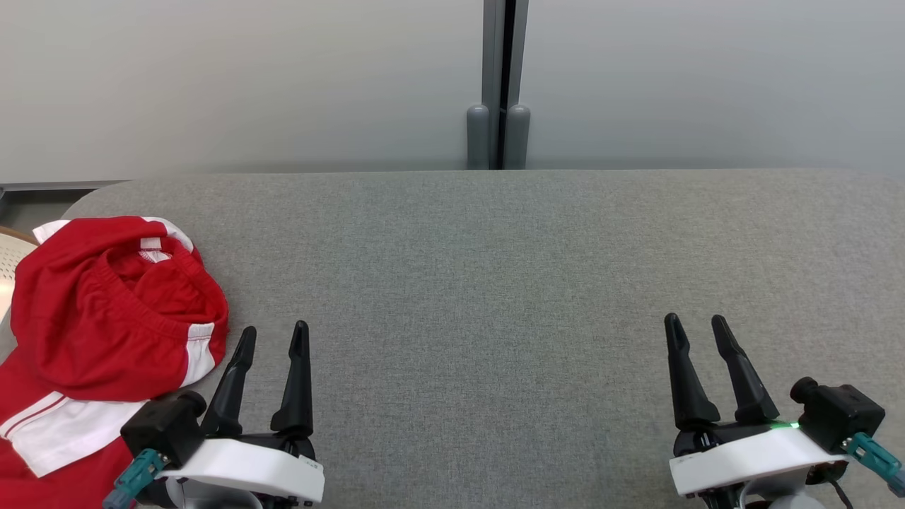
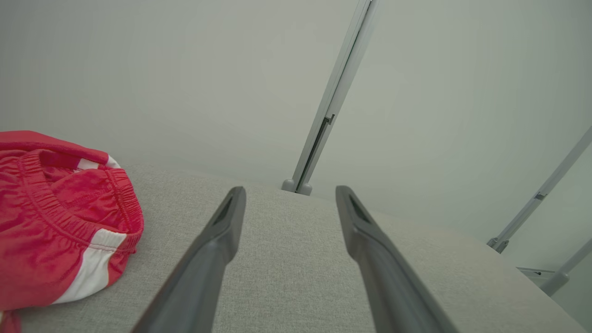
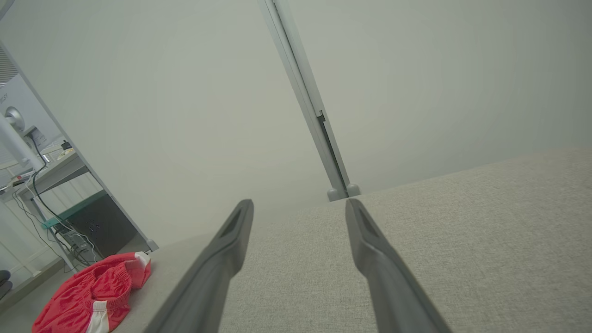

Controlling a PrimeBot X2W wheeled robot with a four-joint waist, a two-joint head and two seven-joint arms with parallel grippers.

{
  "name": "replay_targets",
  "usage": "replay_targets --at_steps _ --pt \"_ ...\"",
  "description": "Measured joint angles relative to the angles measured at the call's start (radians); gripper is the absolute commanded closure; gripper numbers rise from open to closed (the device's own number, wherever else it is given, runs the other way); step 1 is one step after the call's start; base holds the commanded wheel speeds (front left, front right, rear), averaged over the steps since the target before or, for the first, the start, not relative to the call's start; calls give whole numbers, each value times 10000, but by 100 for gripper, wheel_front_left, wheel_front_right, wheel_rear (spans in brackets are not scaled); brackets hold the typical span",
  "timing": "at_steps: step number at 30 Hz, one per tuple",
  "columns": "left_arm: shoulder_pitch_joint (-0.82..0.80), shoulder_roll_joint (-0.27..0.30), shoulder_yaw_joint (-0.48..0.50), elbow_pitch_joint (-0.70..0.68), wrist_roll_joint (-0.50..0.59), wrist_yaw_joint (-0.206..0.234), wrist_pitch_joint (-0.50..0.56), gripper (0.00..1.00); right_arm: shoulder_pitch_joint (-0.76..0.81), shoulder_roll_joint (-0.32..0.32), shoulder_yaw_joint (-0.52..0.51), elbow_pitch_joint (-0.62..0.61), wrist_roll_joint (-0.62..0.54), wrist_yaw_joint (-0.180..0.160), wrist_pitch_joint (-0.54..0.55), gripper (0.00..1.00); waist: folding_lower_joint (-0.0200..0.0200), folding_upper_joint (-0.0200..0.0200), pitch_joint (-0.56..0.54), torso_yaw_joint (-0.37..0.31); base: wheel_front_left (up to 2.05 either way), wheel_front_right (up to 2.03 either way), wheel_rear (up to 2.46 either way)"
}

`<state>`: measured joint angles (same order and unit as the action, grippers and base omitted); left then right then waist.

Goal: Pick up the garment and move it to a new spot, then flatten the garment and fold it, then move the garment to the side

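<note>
The garment [image 1: 106,325] is a pair of red shorts with white side stripes, lying crumpled at the left end of the grey fabric table [image 1: 495,283], its elastic waistband gaping upward. My left gripper [image 1: 272,334] stands open just right of it, apart from the cloth, with nothing between its fingers. In the left wrist view the garment [image 2: 55,222] lies left of the open left gripper [image 2: 289,194]. At the lower right of the head view my right gripper [image 1: 696,324] is open and empty. The right wrist view has the garment [image 3: 92,296] far off to the left of the right gripper [image 3: 298,206].
Pale wall panels meet at a grey post [image 1: 498,134] behind the table's far edge. A pale perforated chair or basket edge [image 1: 10,261] shows beyond the table's left end. A desk with cables [image 3: 41,185] stands off to the left.
</note>
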<state>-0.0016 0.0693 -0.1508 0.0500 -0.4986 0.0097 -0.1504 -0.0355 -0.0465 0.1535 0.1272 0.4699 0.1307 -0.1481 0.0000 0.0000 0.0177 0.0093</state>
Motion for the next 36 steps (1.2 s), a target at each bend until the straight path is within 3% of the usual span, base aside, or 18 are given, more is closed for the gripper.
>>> replay_targets --at_steps 21,36 --pt "198 -184 50 -38 1839 -130 -512 0 152 -15 4 -104 -2217 0 -500 0 0 0 -99 25 0 0 0" --pt "378 -215 73 -50 3093 -265 -803 0 217 -10 -307 412 -3020 0 -813 0 0 0 -167 31 0 0 0"
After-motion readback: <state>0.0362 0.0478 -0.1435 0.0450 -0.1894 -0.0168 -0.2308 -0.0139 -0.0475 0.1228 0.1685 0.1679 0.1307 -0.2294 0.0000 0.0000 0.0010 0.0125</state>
